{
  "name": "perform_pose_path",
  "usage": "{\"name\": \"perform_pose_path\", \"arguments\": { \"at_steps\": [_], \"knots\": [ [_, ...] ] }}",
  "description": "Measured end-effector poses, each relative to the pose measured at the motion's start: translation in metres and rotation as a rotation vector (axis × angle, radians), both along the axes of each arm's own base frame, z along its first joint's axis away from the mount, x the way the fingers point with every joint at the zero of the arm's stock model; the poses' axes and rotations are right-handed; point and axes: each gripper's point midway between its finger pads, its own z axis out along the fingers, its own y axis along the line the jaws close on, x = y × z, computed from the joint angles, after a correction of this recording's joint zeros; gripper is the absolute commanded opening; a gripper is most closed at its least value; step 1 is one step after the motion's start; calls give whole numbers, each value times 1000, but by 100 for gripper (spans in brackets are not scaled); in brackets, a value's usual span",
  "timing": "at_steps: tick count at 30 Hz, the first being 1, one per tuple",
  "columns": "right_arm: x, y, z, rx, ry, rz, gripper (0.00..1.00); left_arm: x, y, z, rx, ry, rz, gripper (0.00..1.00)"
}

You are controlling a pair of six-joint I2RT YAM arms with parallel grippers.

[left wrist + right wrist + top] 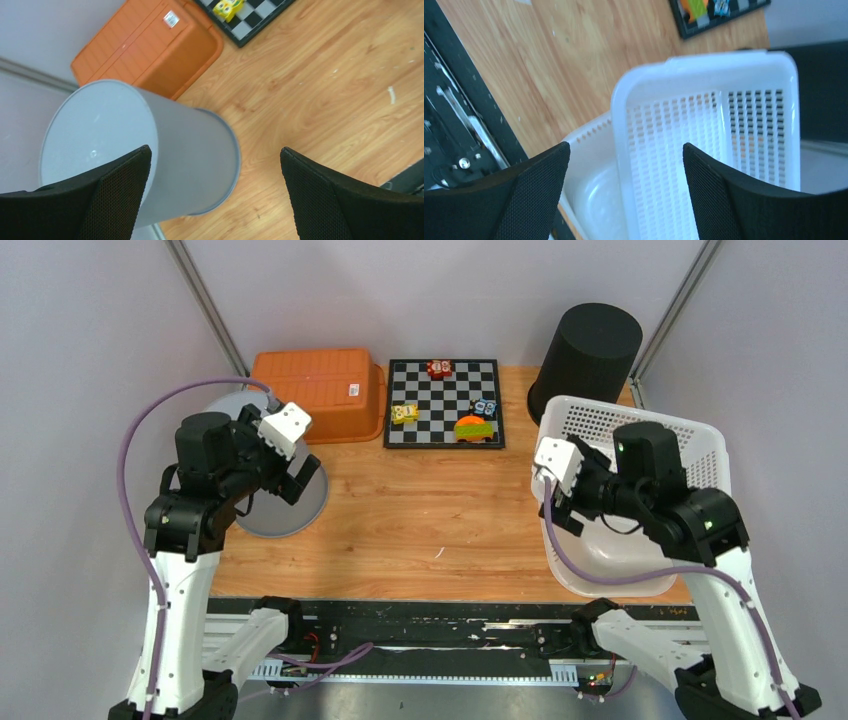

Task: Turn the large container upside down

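The large container, a white slotted basket [690, 445], lies tilted at the right of the table with its open side up, resting on a smooth white tub [610, 565]. My right gripper [556, 512] hovers at their left edge. In the right wrist view it [624, 150] is open, its fingers standing either side of the basket's rim [620, 150] without touching it; the tub [594, 195] shows below. My left gripper [295, 480] hangs open over an upturned grey bucket [285, 512]. In the left wrist view it [215, 155] holds nothing, the bucket [165, 150] being under its left finger.
An upturned orange bin [320, 390] sits at the back left. A checkerboard [445, 405] carrying small toys lies at the back centre. An upturned black bucket [585, 355] stands behind the basket. The table's front edge carries a black rail [440, 625].
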Motion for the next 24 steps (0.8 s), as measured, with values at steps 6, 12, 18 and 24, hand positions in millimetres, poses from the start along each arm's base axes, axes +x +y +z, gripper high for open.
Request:
{"name": "perform_pose_path", "arguments": {
  "at_steps": [6, 12, 18, 24],
  "knots": [
    [-11, -38, -37, -163, 5, -87, 86, -22, -22, -2, -75, -4, -118, 100],
    [-6, -48, -56, -238, 38, -115, 85, -26, -33, -12, -126, 34, -158, 100],
    [4, -46, -72, -281, 94, -113, 82, -25, -35, -16, -142, 41, -163, 100],
    [16, -39, -83, -305, 147, -104, 75, -25, -36, -21, -144, 44, -165, 100]
  ]
}}
